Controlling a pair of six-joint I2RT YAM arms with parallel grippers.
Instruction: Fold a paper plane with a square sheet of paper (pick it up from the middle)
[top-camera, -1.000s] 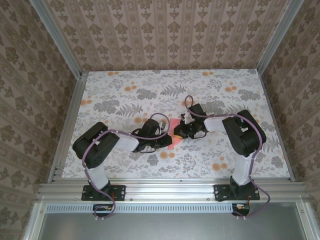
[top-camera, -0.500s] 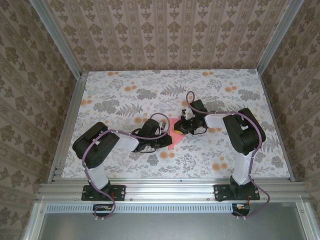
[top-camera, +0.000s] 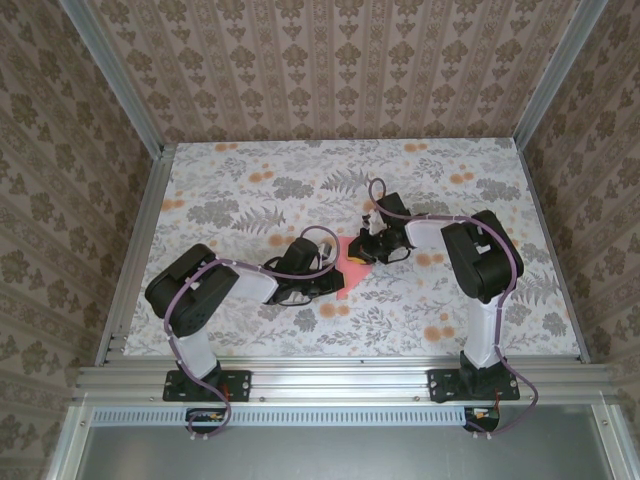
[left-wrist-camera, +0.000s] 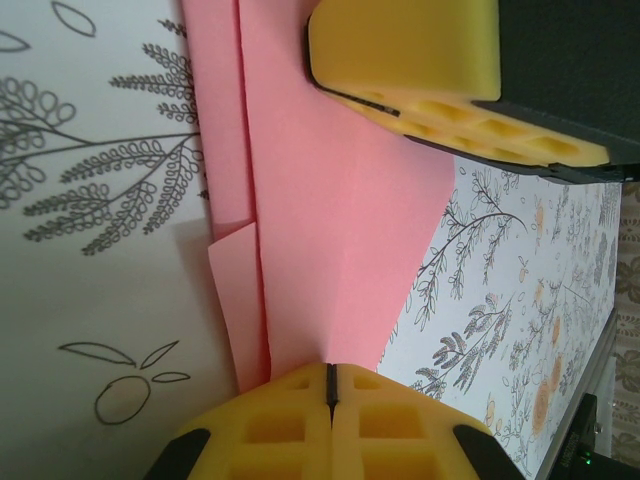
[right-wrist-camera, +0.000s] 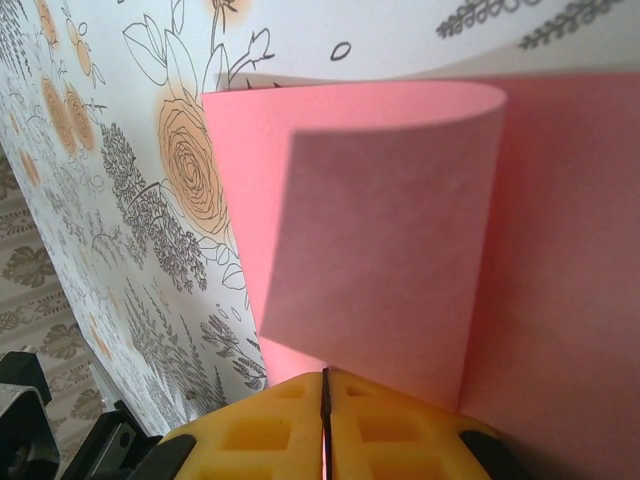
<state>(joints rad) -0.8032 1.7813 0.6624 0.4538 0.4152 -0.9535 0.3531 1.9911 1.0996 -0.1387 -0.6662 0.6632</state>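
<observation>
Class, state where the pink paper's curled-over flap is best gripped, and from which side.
Probably pinch the flap at its free edge, away from the rounded bend, coming edge-on from the open side as the right gripper does: that edge lies exposed.

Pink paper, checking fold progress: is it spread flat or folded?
Folded: the thin pink-red paper sheet curls over itself, its flap next to the right fingers.

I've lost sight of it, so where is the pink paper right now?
Top view: the pink paper sits mid-table, between the left gripper and the right gripper.
</observation>
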